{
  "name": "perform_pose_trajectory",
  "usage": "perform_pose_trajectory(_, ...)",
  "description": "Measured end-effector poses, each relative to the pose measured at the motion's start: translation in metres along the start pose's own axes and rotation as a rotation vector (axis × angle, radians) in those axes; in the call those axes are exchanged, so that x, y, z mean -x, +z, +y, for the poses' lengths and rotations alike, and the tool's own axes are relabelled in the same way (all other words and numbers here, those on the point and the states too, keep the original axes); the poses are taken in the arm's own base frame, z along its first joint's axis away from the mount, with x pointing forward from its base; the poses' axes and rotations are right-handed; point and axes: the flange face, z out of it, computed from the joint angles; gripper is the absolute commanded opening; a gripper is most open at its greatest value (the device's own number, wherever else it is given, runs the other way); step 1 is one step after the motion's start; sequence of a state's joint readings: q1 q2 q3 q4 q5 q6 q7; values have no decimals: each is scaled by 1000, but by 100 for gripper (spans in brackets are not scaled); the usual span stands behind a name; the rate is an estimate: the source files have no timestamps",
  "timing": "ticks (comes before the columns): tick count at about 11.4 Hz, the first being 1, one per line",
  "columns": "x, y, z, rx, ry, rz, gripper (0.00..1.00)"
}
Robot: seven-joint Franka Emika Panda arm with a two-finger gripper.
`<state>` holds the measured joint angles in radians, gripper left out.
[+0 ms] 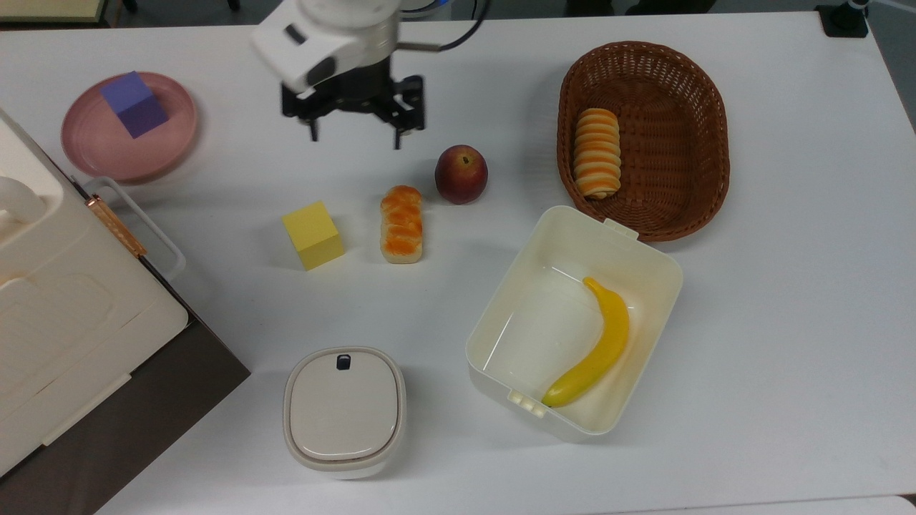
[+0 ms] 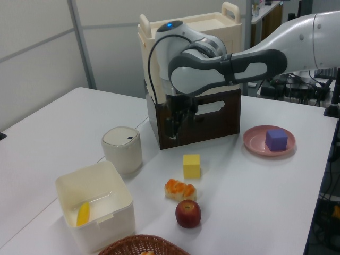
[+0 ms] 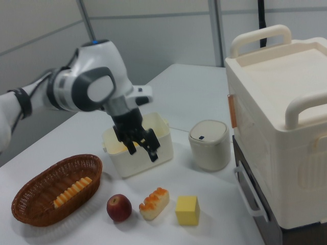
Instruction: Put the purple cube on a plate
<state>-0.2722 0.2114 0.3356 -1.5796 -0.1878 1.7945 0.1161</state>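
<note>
Purple cube point(image 1: 134, 104) far from gripper point(image 1: 354, 138).

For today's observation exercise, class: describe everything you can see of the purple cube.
The purple cube is a small matte blue-violet block with plain, unmarked faces and crisp edges. It sits flat on the round pink plate, inside the raised rim, with its edges turned at an angle in the top view. Only the plate touches it. The open gripper hangs well away from it, above the table near the apple.
</note>
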Motion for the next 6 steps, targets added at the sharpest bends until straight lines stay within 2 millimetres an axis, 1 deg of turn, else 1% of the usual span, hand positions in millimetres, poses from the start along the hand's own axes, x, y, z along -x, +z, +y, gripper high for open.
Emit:
perform_pose_trajectory(1,2,-13,-9,1,-4,20,100)
perform_pose_trajectory(2,11,-28,-13,-7,2,13,100)
perform_pose_trajectory(4,33,-59,-12,-45,25,-9,100)
perform_pose_trajectory(6,52,-79,-9,-60,35,-37,100)
